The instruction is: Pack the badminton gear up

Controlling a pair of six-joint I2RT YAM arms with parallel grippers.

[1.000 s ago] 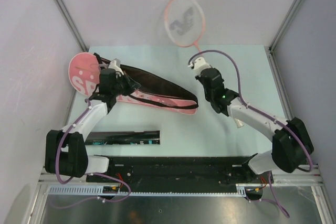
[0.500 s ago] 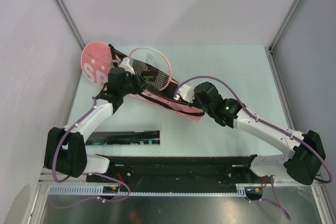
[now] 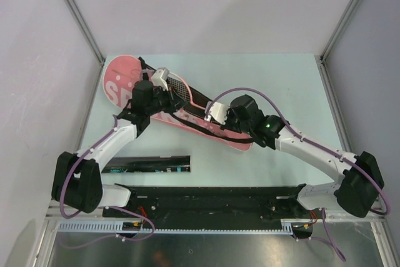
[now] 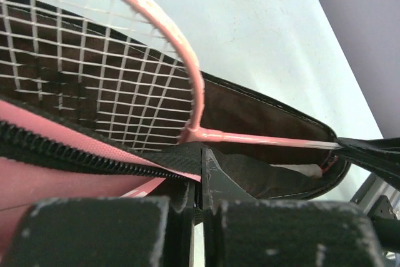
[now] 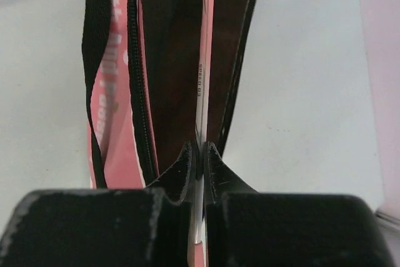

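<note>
The pink bag (image 3: 119,82) lettered in white lies aslant across the table, its mouth open. My left gripper (image 3: 164,85) is shut on the bag's black zipper edge (image 4: 125,162) and holds the flap up. A pink-rimmed racket (image 3: 178,87) lies with its strung head (image 4: 94,73) only partly inside the dark lining. My right gripper (image 3: 211,117) is shut on the racket's thin shaft (image 5: 201,79) over the bag's narrow end. Something pale (image 4: 306,170) lies deep in the bag; I cannot tell what it is.
A long black tube (image 3: 147,164) lies on the table in front of the bag, near the left arm's base. Grey walls close in on the left, back and right. Bare pale tabletop (image 3: 294,85) lies to the right of the bag.
My right arm brought the racket down from the back wall and slid its head leftward partly into the bag. My left gripper and the bag's flap shifted slightly up and right.
</note>
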